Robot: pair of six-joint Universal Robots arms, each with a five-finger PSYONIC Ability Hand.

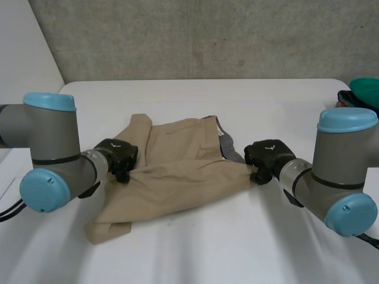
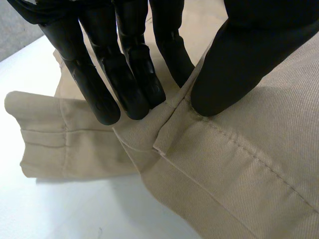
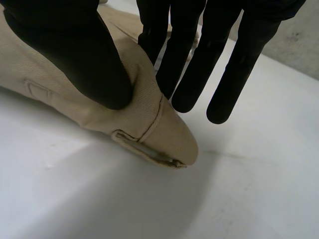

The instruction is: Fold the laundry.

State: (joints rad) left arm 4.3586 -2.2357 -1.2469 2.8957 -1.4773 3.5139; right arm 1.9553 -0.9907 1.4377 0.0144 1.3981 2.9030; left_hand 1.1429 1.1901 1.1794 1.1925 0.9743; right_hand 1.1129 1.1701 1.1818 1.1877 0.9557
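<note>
**Fingers (image 2: pixel 134 94) nipped onto both sides of the khaki twill garment (image 1: pixel 177 171)**

At the garment's left edge, about halfway along it, the left hand (image 1: pixel 116 157) has its straight fingers and thumb (image 2: pixel 224 74) squeezing a raised seam fold between them. The right hand (image 1: pixel 267 157) is at the garment's right end. Its thumb (image 3: pixel 84 59) presses down on the waistband corner beside a belt loop (image 3: pixel 144 149), nipping the cloth against the nearest finger, while the other fingers reach past and hold nothing.

The garment lies rumpled on the white desk (image 1: pixel 207 248), between the two arms. Its waistband is turned to the right with grey lining showing, and a flap is doubled over at its near-left corner.

To my eye the two grips are set opposite each other so the cloth can be lifted and drawn taut across its width, either to straighten it or to carry one half over. The folding looks barely begun. The left pinch holds only a thin ridge, so I would guess it could slip under tension.

A green thing (image 1: pixel 364 89) lies well beyond the garment's right end.
</note>
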